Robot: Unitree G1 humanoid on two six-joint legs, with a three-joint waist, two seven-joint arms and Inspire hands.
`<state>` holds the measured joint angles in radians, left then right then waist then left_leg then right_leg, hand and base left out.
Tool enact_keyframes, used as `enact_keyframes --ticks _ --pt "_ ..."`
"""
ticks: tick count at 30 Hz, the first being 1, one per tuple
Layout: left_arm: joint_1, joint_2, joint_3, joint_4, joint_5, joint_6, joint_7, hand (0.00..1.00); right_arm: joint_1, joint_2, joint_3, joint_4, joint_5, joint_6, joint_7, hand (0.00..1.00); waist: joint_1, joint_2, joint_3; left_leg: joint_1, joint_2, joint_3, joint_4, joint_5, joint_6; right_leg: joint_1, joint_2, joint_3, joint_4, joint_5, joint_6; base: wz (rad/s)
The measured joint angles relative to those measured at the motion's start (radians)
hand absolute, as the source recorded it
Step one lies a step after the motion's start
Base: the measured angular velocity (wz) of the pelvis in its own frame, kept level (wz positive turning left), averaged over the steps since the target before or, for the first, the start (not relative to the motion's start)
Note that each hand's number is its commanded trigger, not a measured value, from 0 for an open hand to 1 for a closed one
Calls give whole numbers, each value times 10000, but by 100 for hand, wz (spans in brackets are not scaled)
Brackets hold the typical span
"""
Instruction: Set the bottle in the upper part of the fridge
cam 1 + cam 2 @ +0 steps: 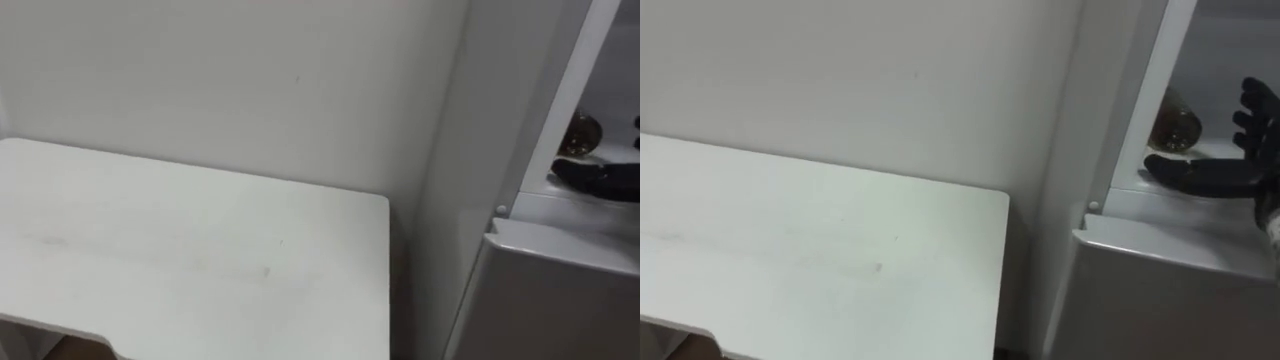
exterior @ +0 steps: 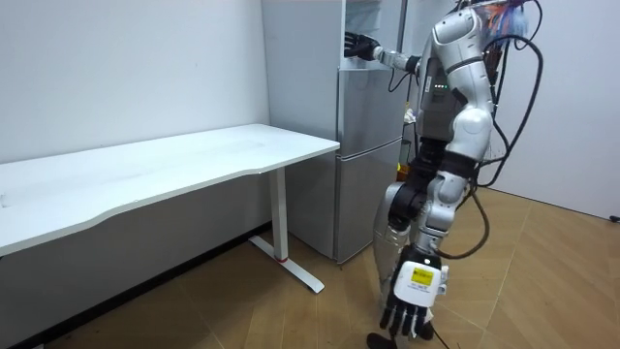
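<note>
Right eye view, right hand (image 1: 1230, 178) inside upper fridge (image 1: 1143, 100), fingers (image 1: 1252, 120) spread, beside bottle (image 1: 1178, 122).

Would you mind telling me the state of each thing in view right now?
Grey fridge's upper compartment: open.
Lower fridge door: shut.
Brown bottle: resting in the upper compartment, unheld.
Right hand: open, beside the bottle.
Left hand: open, hanging at its side.

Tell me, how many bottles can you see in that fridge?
1. The bottle sits in the upper fridge, at the left side of the shelf, just beyond the right hand, whose fingers are open. Others may be hidden deeper inside.
</note>
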<state>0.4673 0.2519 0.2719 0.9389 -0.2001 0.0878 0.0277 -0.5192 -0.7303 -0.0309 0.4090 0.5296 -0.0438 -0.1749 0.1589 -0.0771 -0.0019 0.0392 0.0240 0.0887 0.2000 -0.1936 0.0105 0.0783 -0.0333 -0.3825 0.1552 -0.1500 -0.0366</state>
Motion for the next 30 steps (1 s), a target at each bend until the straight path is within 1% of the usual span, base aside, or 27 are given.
enact_keyframes --ticks 1,2,3,5,6,8,12,15,17,20,23,25,27,30 --pt "-18 0 -5 -2 37 -46 0 0 108 20 1 -260 -342 41 -126 0 -80 12 34 83 -9 21 -55 -2 3 61 -9 7 -12 -18 31 0" --pt "-18 0 -4 1 89 -68 1 0 185 51 1 -406 -487 46 -185 0 -109 18 34 98 -13 21 -74 -4 6 70 -13 9 -13 -28 46 0" --pt "-18 -10 2 9 98 -71 2 0 312 178 -12 -758 -724 105 -342 0 -156 22 32 140 -16 37 -140 -4 6 63 -11 43 -12 -37 59 -4" --pt "-110 -103 22 30 277 -80 -21 0 510 238 -217 -1542 -1196 247 -450 0 -298 42 32 123 -25 49 -164 -18 17 28 -9 103 -26 -52 80 -4" --pt "-132 -126 22 41 372 -91 -48 0 510 239 -281 -1682 -1318 247 -488 0 -301 56 38 123 -29 50 -170 -19 20 27 -7 117 -35 -53 83 0" --pt "-240 -133 12 58 473 -113 -200 0 507 242 -366 -2186 -1437 225 -874 0 -419 66 38 162 -30 57 -183 -21 21 50 1 149 -38 -56 86 0" --pt "-349 -133 -5 62 428 -250 -252 0 656 267 -372 -3147 -1519 218 -1137 0 -577 91 42 234 -8 92 -209 -33 10 94 16 173 -18 -56 87 0" --pt "-420 -137 -15 62 413 -317 -200 0 1125 270 -376 -4062 -1948 198 -1215 0 -725 96 41 239 -4 96 -229 -37 8 94 16 159 -8 -56 87 0" --pt "-453 -137 -26 61 415 -318 -194 0 1373 275 -376 -4467 -2272 199 -1209 0 -753 113 23 261 -3 147 -296 -41 12 91 11 188 3 -56 87 -5" --pt "-478 -143 -30 64 413 -319 -193 0 1380 275 -385 -4623 -2389 202 -1205 0 -853 116 19 279 -3 195 -298 -43 15 72 8 247 32 -55 87 -6" --pt "-471 -258 -23 38 593 -319 -206 0 1411 274 -428 -5386 -2384 244 -1115 0 -983 139 -1 322 6 352 -324 -42 17 28 18 422 50 -55 87 -13" --pt "-470 -289 -23 35 639 -319 -215 0 1516 275 -545 -5851 -2351 238 -1079 0 -971 129 -9 378 13 428 -335 -41 16 45 34 516 50 -56 86 -12" --pt "-481 -309 -25 23 645 -320 -217 0 1567 275 -661 -6150 -2321 233 -1071 0 -1000 85 -38 416 13 460 -329 -41 16 45 34 538 39 -56 87 -7" --pt "-565 -308 -54 15 613 -328 -189 0 2110 312 -951 -6642 -2318 201 -1089 0 -1006 43 -61 482 11 473 -334 -42 17 82 33 553 38 -55 88 0"
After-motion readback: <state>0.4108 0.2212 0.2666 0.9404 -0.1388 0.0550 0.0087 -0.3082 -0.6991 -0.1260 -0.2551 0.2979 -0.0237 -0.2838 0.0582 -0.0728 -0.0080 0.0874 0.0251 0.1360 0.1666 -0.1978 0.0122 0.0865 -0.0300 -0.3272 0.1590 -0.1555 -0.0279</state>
